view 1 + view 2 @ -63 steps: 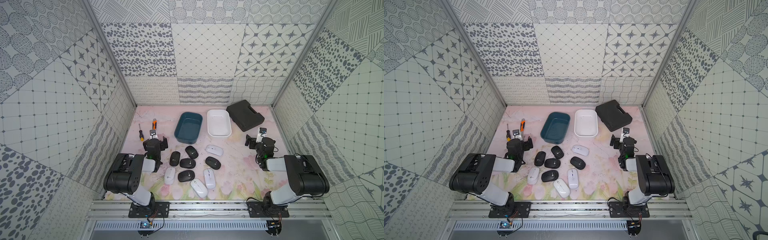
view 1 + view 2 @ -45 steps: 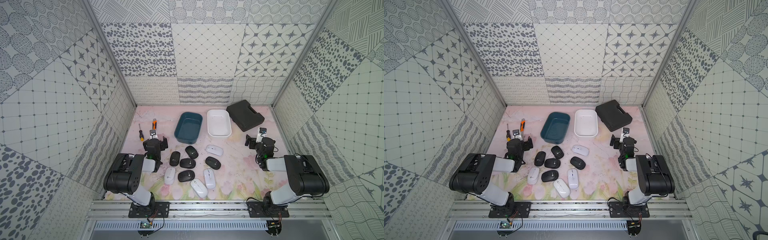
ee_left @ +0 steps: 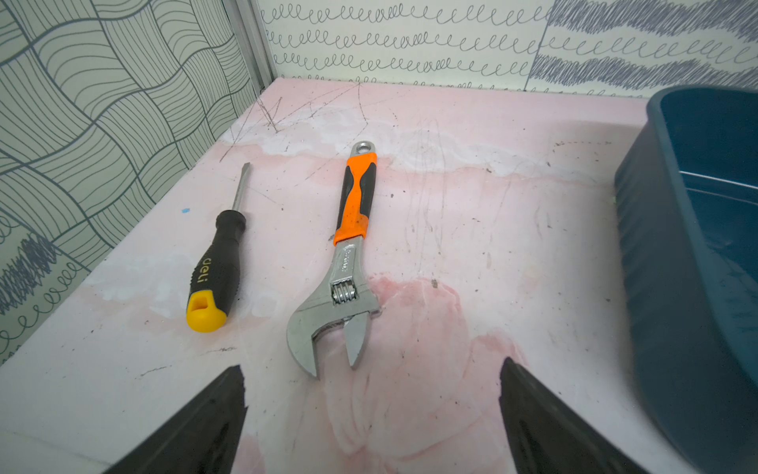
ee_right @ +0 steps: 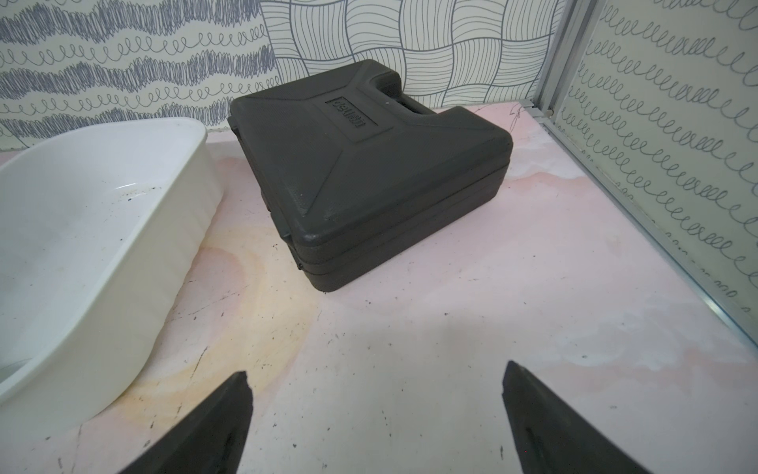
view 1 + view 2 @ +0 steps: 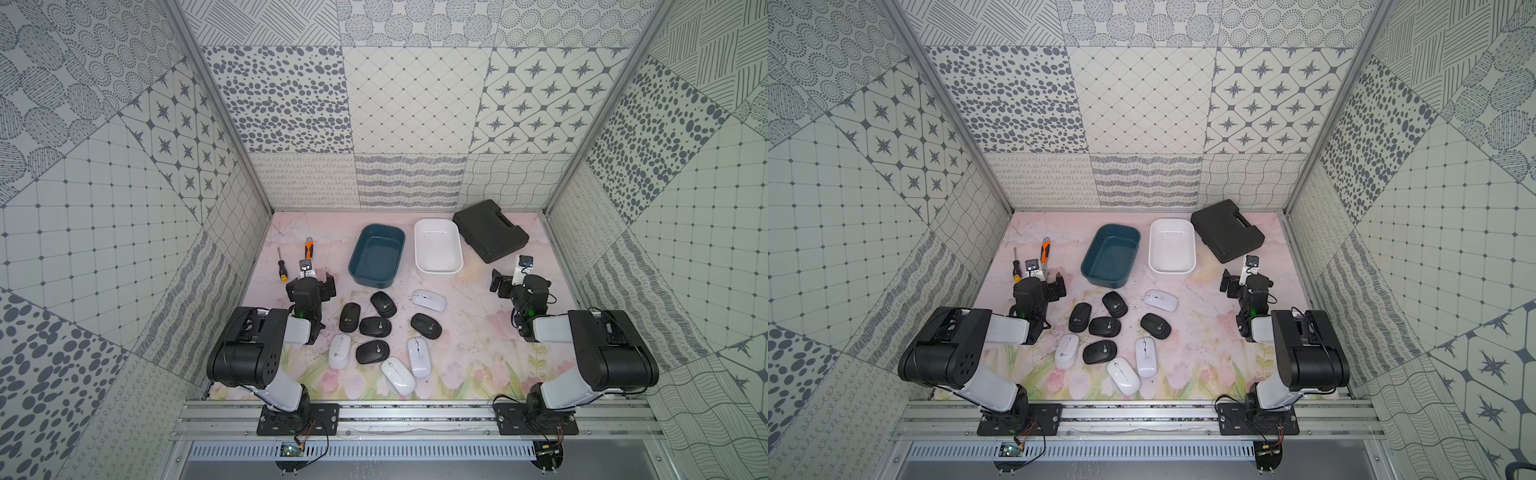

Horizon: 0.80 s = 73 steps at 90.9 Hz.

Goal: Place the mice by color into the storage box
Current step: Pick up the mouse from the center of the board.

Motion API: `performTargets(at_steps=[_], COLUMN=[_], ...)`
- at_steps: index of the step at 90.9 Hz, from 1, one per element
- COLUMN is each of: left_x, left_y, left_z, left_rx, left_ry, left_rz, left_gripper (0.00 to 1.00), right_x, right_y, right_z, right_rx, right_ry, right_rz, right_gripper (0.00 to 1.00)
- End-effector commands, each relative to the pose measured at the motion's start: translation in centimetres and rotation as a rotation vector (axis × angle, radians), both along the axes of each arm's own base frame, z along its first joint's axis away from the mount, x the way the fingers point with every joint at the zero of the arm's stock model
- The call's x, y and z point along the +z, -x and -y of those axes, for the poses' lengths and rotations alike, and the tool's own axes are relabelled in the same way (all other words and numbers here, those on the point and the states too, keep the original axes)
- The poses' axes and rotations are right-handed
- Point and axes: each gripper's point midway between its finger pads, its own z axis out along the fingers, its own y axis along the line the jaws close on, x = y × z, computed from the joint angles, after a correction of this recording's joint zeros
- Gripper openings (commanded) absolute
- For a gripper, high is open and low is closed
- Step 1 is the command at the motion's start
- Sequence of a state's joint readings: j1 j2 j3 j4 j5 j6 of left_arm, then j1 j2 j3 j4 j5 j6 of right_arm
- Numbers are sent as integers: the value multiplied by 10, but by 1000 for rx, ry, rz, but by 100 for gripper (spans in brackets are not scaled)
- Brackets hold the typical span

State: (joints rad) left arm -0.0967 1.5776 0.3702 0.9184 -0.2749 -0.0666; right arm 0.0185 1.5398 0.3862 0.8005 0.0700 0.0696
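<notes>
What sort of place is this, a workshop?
Probably a robot test booth: patterned panels enclose a small table, two arms sit on a rail, mice lie before a blue bin and a white bin.

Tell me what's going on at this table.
Nothing is being handled yet. The left gripper and right gripper are open and empty, off to either side of the table. Five black mice and four white mice lie loose mid-table. The blue bin and white bin behind them hold nothing.
</notes>
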Motion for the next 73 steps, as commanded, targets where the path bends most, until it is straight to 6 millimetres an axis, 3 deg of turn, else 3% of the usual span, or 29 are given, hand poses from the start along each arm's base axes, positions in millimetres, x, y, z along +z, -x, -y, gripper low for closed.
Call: performTargets(at_steps=[1, 7, 8, 23, 30, 41, 47, 60, 73], left_x=[26, 47, 58, 112, 142, 176, 170, 156, 142], left_y=[-3, 1, 2, 19, 26, 42, 61, 87, 110], left_z=[1, -7, -7, -14, 1, 38, 50, 82, 116], left_rx=[-3, 63, 64, 140, 96, 6, 13, -46, -140], left_ry=[-25, -44, -35, 46, 122, 245, 288, 411, 491], left_rz=[26, 28, 52, 67, 36, -117, -279, -538, -706], left_gripper=[99, 99, 99, 99, 99, 99, 99, 99, 99], right_x=[50, 76, 79, 130, 148, 152, 143, 123, 95], right_y=[-3, 6, 7, 32, 45, 63, 75, 93, 119], right_z=[-2, 0, -1, -20, -47, -102, -136, -191, -247], right_rx=[7, -7, -1, 74, 195, 377, 492, 697, 925], right_ry=[10, -3, -5, -118, -160, -47, 24, 56, 159], right_rz=[68, 100, 104, 77, 52, -65, -144, -271, -419], right_gripper=[99, 99, 99, 99, 99, 99, 99, 99, 99])
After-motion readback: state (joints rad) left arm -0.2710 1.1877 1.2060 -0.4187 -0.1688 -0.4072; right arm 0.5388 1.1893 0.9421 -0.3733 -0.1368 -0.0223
